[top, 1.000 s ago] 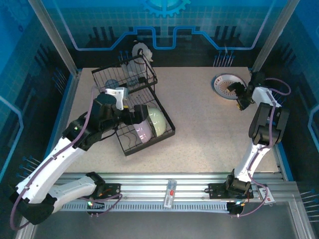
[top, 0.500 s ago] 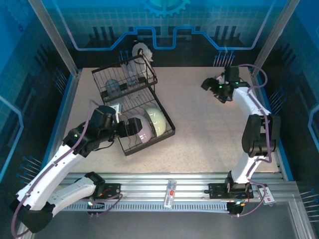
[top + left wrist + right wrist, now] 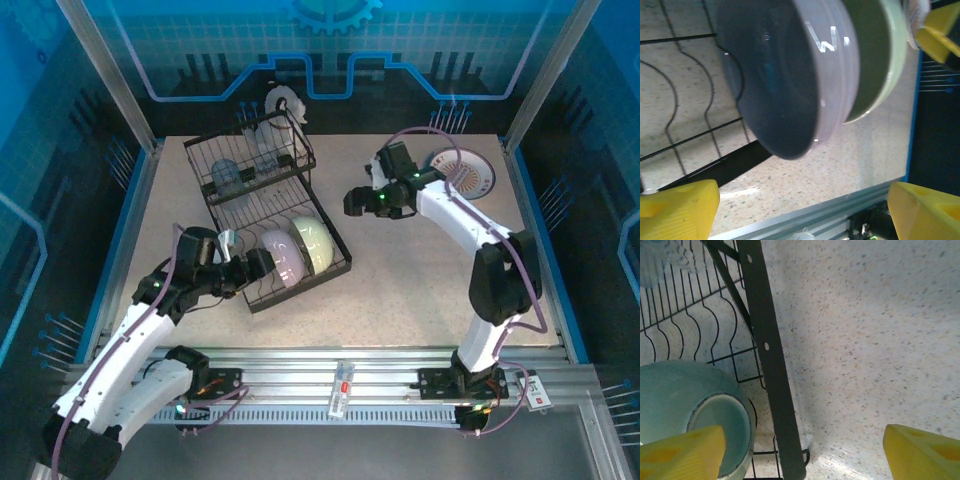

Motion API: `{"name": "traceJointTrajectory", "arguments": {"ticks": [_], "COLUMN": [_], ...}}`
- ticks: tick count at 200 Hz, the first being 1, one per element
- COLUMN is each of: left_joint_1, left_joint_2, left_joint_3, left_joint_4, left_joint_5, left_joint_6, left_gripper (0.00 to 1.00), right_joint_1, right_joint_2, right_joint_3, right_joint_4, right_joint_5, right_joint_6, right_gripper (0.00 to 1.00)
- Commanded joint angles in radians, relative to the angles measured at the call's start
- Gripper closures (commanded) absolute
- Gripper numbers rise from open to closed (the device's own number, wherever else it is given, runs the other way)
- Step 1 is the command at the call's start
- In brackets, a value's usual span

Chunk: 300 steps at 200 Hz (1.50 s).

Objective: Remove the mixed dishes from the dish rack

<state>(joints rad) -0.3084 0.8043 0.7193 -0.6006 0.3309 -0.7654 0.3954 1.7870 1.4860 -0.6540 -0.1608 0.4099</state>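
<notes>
Where the rack [image 3: 256,292] sits at an angle on the left half of the table [image 3: 420,290], you have open tabletop from its right edge across to the plate [image 3: 470,176], which lies flat near the far right corner. From overhead, the lavender bowl [image 3: 280,256] and the green bowl [image 3: 314,243] stand on edge side by side in the lower tray. A tumbler [image 3: 226,178] stands in the raised basket at the far end. The left gripper [image 3: 258,266] is at the tray's near left edge, just beside the lavender bowl. The right gripper [image 3: 356,198] hangs just beside the rack's right edge. The left wrist view adds detail you do not get from overhead: the lavender bowl's hollow faces the camera with the green bowl close behind it. You cannot tell whether they touch. Both bowls lie ahead of the left fingers [image 3: 680,207], not between them. The right wrist view shows the green bowl's base and the frame bar [image 3: 765,340] to the left, with bare table between the right fingers [image 3: 925,447]. Both pairs of jaws stand wide apart, holding and touching nothing.
</notes>
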Motion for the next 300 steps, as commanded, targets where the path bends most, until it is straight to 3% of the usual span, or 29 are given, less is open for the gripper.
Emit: {"name": "traceJointTrajectory", "arguments": {"ticks": [1,63,135,232,270,300], "left_joint_1": [0.009,0.014,0.015,0.022,0.024,0.025], "left_joint_2": [-0.022,0.02,0.083,0.186,0.21,0.218], "left_joint_3": [-0.021,-0.073,-0.037,-0.041,-0.036,-0.042], "left_joint_4": [0.113,0.251,0.234,0.348,0.364,0.381], "left_joint_5": [0.089,0.051,0.075,0.125,0.142,0.166], "left_joint_6": [-0.037,-0.108,-0.067,-0.07,-0.069,-0.066], "left_gripper": [0.12,0.16,0.18,0.29,0.33,0.34], "right_joint_1": [0.03,0.082,0.109,0.122,0.123,0.12], "right_joint_2": [0.068,0.227,0.287,0.266,0.236,0.208], "right_joint_3": [0.049,0.136,0.137,0.065,0.017,-0.029], "right_joint_4": [-0.028,0.004,-0.001,-0.005,0.005,0.013], "right_joint_5": [-0.031,-0.07,-0.021,0.018,0.042,0.056], "right_joint_6": [-0.018,-0.024,-0.007,-0.009,-0.009,-0.003], "right_gripper": [0.18,0.25,0.41,0.78,1.0,1.0]}}
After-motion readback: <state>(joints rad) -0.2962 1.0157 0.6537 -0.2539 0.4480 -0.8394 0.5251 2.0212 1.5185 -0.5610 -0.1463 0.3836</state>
